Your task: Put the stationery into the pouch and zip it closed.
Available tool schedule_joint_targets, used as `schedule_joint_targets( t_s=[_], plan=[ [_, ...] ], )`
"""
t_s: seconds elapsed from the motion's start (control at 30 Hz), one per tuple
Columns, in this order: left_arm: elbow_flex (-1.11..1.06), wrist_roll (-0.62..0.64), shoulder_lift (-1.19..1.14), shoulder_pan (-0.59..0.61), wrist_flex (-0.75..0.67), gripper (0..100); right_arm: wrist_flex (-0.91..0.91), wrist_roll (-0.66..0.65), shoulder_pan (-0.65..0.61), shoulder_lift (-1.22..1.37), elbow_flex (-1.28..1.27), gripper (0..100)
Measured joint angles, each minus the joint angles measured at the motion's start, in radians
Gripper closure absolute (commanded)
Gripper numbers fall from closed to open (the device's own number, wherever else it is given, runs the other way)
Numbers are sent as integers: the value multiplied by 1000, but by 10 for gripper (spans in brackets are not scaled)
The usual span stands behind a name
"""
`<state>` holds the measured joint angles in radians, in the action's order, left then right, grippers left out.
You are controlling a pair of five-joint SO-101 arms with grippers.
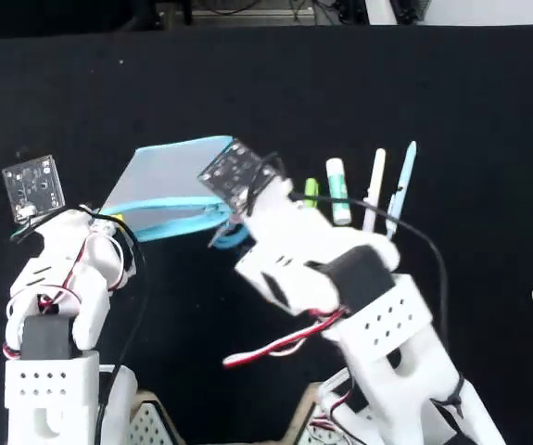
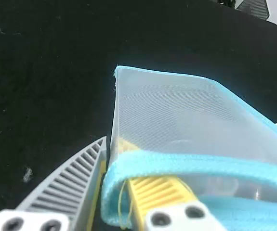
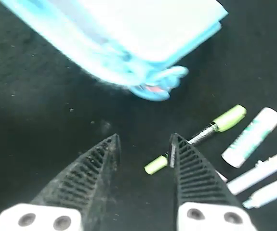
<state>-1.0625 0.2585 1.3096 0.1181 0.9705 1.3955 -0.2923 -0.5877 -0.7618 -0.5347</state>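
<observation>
Pouch held open, first pen not yet picked up.

The translucent mesh pouch with light-blue zip trim (image 2: 177,115) is clamped at its mouth edge by the left gripper (image 2: 110,144), yellow finger inside, grey finger outside. The right gripper (image 3: 144,139) hangs with its black fingers apart and empty. A slim pen with lime-green ends (image 3: 205,134) lies beside one fingertip, and a white glue stick (image 3: 251,137) lies beyond it. Loading looks barely begun. Next, the right jaws should straddle the slanted pen and shut. A black cloth table (image 1: 340,83) lies under everything, with cables (image 1: 247,9) along its far edge.
</observation>
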Motion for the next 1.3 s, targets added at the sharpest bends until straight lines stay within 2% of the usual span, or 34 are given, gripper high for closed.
schedule_joint_targets(
  t_s=[0.23,0.37,0.53,0.67,0.73,1.0,1.17,1.3],
  plan=[
    [0,6,2,0,0,970,-164,0,-41,0,-157,839],
    [-17,6,3,0,0,970,-186,0,-31,0,-173,840],
    [-18,6,3,0,0,970,-143,18,149,0,-158,843],
    [-18,6,3,0,0,970,-137,138,364,0,-133,843],
    [-18,6,3,0,0,970,-137,178,422,8,-133,843],
    [-32,6,6,0,0,970,-192,292,445,276,-133,843],
    [-32,6,3,0,0,970,-195,299,514,482,-52,843],
    [-32,6,3,0,0,970,-130,259,582,615,44,843]
  ],
)
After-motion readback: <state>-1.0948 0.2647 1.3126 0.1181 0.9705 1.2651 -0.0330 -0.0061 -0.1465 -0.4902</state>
